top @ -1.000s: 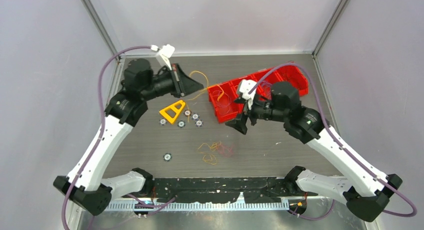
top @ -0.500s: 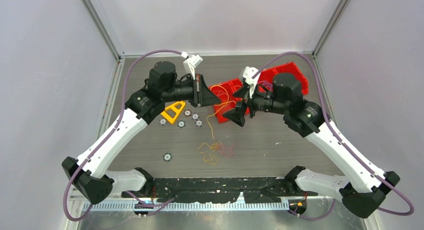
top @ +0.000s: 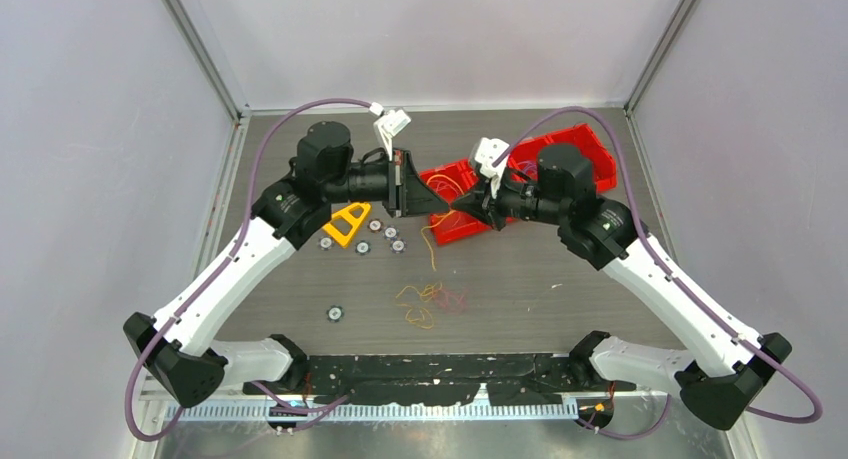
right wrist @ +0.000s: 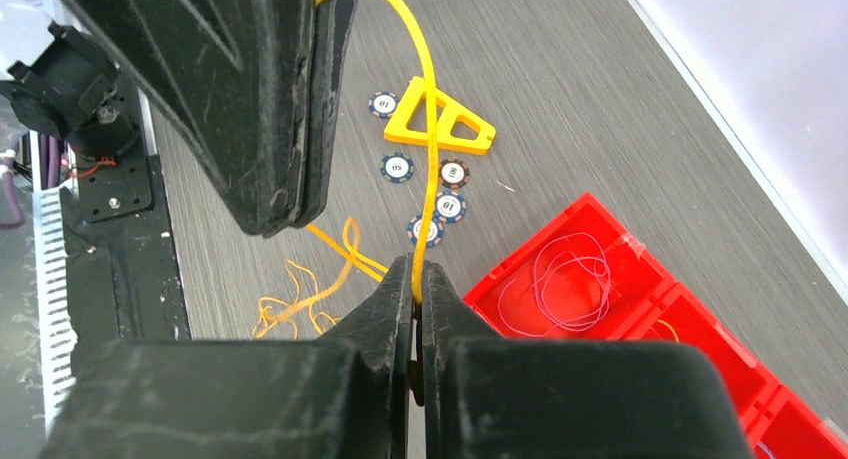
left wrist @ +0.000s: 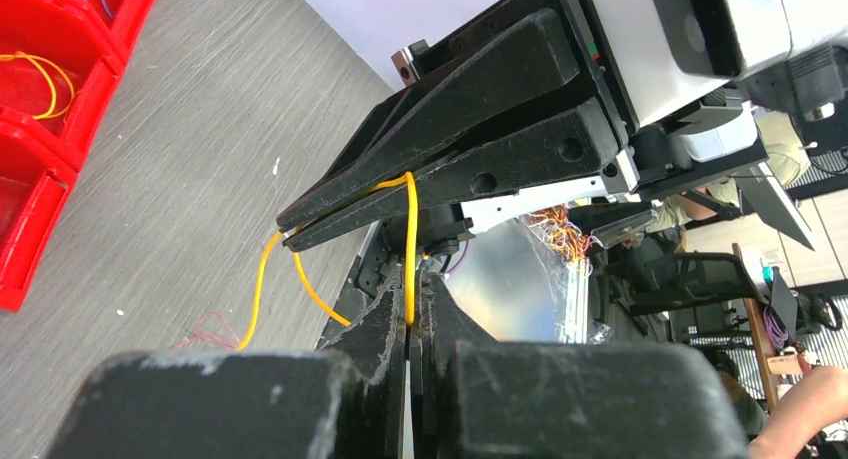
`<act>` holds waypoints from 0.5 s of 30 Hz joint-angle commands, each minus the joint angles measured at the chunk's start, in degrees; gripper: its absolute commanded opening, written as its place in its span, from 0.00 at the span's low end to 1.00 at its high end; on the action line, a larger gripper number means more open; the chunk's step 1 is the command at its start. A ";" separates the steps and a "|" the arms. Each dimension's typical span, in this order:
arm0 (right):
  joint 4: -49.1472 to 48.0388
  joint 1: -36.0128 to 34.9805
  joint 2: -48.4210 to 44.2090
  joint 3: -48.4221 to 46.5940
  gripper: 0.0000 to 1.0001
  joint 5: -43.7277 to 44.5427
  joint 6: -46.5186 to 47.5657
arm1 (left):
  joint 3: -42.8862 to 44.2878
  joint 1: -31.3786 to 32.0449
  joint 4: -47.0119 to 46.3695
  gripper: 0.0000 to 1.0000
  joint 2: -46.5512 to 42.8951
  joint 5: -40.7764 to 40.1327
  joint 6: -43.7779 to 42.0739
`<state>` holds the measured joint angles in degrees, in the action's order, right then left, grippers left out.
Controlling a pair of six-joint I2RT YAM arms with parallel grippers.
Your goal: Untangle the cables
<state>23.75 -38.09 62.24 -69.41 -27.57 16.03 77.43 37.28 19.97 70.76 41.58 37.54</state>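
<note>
Where they meet above the table point(top: 560, 279), the left gripper point(left wrist: 410, 314) and the right gripper point(right wrist: 415, 279) each clamp tight on one yellow cable point(right wrist: 428, 64) strung between them; the other cables point(top: 430, 304) lie tangled on the table below.

Table point(top: 560, 279): dark grey wood-grain top, pale panels on three sides.
Bins point(top: 585, 149): red, open-topped, joined in a slanted row at the far right.
Triangle point(top: 347, 222): yellow flat frame with cut-outs, lying left of centre.
Chips point(top: 390, 233): five round discs, four blue-and-white marked "10" and one brown-and-white, gathered near the triangle's near side.
Lone chip point(top: 335, 313): well apart from the others, nearer the front.
Rail point(top: 400, 411): pale slotted strip along the near edge.
</note>
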 commanded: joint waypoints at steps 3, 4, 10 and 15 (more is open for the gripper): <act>1.12 3.83 -3.72 0.14 0.06 -0.06 3.31 | 1.84 -4.06 -1.51 0.33 -1.16 -0.40 -0.65; 1.23 4.83 -3.64 -0.03 0.05 -0.25 2.51 | 1.78 -5.18 -1.06 0.51 -1.15 -1.09 -0.85; -2.06 17.98 0.57 -3.52 0.05 -0.78 -1.75 | 0.55 -11.32 1.58 1.00 -2.98 -4.10 -3.43; -8.29 22.08 6.43 -3.23 0.05 7.88 -0.25 | -1.33 -12.57 3.62 1.00 -6.26 -7.21 -7.73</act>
<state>22.55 -17.96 65.17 -71.18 -25.82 15.62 76.90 25.12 22.48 68.75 36.91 34.22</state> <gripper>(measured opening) 0.082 0.994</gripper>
